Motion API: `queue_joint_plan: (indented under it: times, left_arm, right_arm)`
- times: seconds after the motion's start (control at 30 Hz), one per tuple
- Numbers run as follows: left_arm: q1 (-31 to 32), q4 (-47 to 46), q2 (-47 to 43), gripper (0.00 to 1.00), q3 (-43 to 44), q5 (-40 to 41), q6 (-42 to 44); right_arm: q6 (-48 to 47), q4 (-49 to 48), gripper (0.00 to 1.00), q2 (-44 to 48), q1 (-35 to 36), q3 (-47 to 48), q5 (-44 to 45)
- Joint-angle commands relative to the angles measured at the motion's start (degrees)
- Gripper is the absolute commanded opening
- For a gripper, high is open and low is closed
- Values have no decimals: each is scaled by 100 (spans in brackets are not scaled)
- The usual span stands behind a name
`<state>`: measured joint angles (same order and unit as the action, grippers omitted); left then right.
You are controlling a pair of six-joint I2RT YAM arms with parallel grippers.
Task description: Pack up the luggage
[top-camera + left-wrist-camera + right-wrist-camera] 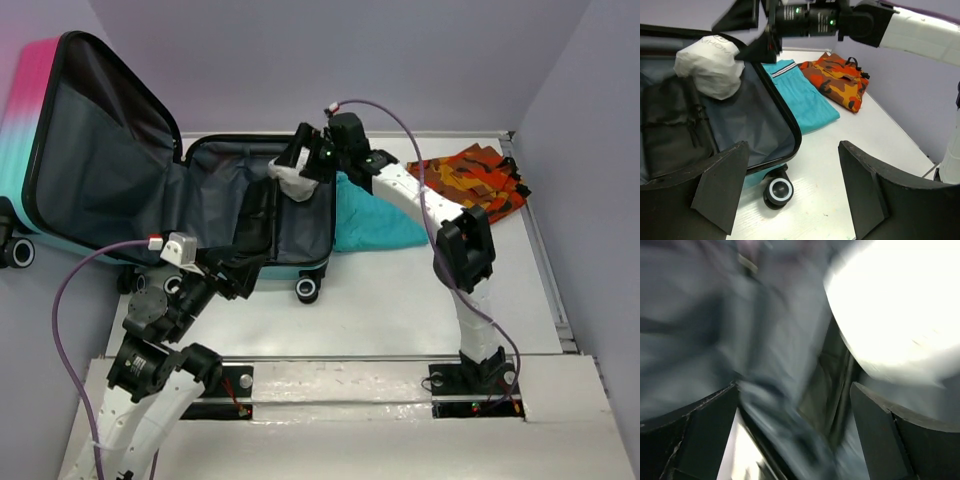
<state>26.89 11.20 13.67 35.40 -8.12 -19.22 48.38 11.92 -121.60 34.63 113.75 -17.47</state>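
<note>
The luggage (110, 150) lies open, its pink-to-teal lid leaning back at the left and its grey-lined base (785, 112) in the middle. A white bundle (297, 182) rests in the base's far right corner; it also shows in the left wrist view (710, 67) and the right wrist view (895, 305). My right gripper (300, 160) hovers just above the bundle, open, with nothing between its fingers (795, 435). My left gripper (245, 275) is open and empty at the base's near edge, above a suitcase wheel (778, 190).
A black pouch (258, 215) lies inside the base. A folded teal cloth (370, 220) lies right of the suitcase, and an orange camouflage garment (475, 180) beyond it at the far right. Purple walls enclose the table.
</note>
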Motion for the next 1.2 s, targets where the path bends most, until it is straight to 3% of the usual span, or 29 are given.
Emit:
queue_joint_plan:
  times: [0.0,0.1,0.13,0.27,0.3,0.33,0.43,0.57,0.8,0.9,0.93,1.03,1.17]
  left_arm:
    - [-26,-180,39,83,204,-23,-2]
    - [-26,-215,57,83,196,-93,-2]
    - [-18,-224,65,83,196,-93,-2]
    - [26,-267,162,81,187,-163,-99]
    - [52,-329,232,79,161,-259,-125]
    - [70,-486,285,74,143,-434,-186]
    - [97,-873,548,67,55,-909,-608]
    - [97,-1584,1163,55,-86,-1192,-1118]
    - [272,-2403,1621,54,-472,-1421,-1743]
    - [526,-2447,1691,54,-665,-1184,-1822]
    - [623,-2465,1752,54,-709,-1114,-1839]
    - [1122,-2535,1963,54,-832,-666,-1936]
    - [2002,-2649,2516,54,-824,185,-2076]
  right_arm:
    - [-636,487,100,1030,-114,-811,85]
    - [-365,-451,91,2375,-737,-2537,183]
    - [-338,-750,89,2674,-1130,-3534,174]
    - [-347,-753,70,3905,-2011,-5492,841]
    - [-269,-727,60,4194,-2204,-5800,912]
    - [-224,-726,60,4293,-2607,-6325,921]
    - [-232,-788,63,4303,-3101,-6786,720]
    - [-426,-972,71,3602,-3612,-6928,360]
    - [-234,-1657,67,2766,-3674,-7060,-19]
    - [-40,-2166,54,2520,-3674,-7262,-291]
    - [13,-2264,32,2458,-3674,-7314,-300]
    - [101,-2457,7,2579,-3674,-7569,-275]
    - [31,-2274,7,3615,-3674,-8437,191]
